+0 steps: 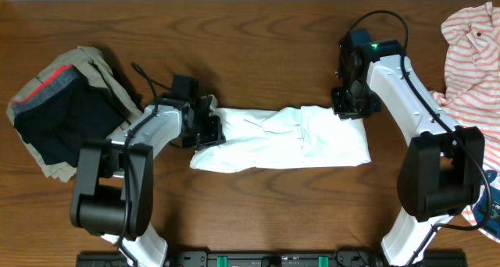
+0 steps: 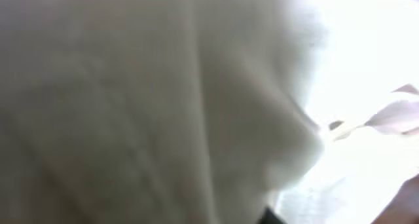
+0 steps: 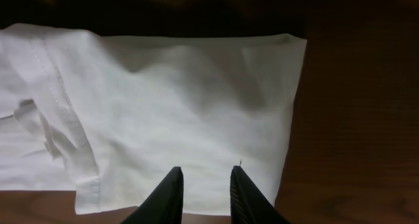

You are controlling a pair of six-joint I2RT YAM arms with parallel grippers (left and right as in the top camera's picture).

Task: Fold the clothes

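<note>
A dark brown wooden table (image 1: 258, 33) with visible grain fills the overhead view.

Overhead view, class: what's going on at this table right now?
Two arms are working on a white cloth garment lying as a long folded strip on the wooden table. The left gripper is at its left end, close against the fabric. The right gripper sits at the far right corner, fingers slightly apart. Folded dark and khaki clothes lie left; a striped orange-and-white shirt waits right.
</note>
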